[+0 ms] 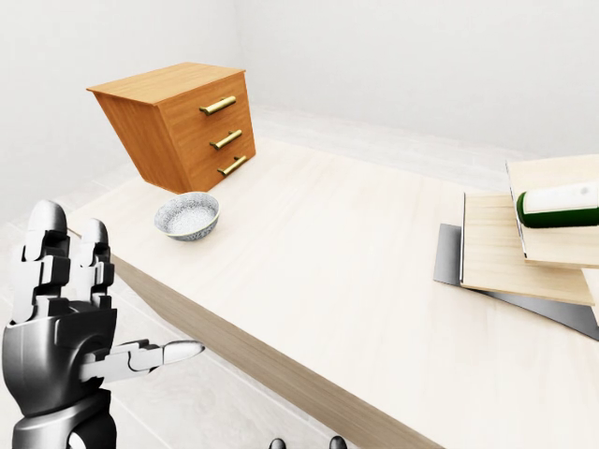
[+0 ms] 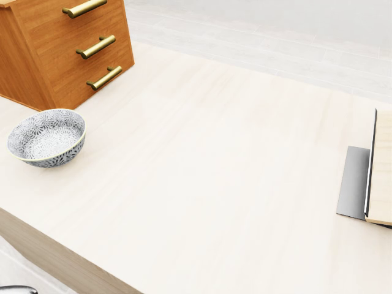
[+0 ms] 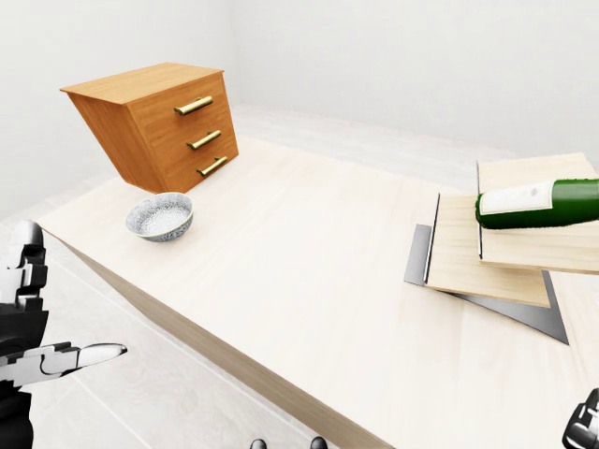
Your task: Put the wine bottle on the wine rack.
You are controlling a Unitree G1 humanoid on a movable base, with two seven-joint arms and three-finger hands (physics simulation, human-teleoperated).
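The wine bottle (image 3: 552,205) lay on its side on stepped wooden boards (image 3: 487,257) at the right edge of the surface (image 3: 309,253), its white label end toward the middle. Those boards were the wine rack, but how far along the task was could not be told; no robot hand touched the bottle.

The left robot hand (image 1: 61,327) was raised off the near edge of the surface, fingers spread and gripping nothing. Only a sliver of the right robot hand (image 3: 585,426) showed at the lower right corner of the right-eye view, so its state could not be told.

A patterned bowl (image 3: 161,216) sat near the left edge, just beside a wooden drawer chest (image 3: 154,126) at the far left corner. Both stood well apart from the bottle, and nothing lay between the hands and it.
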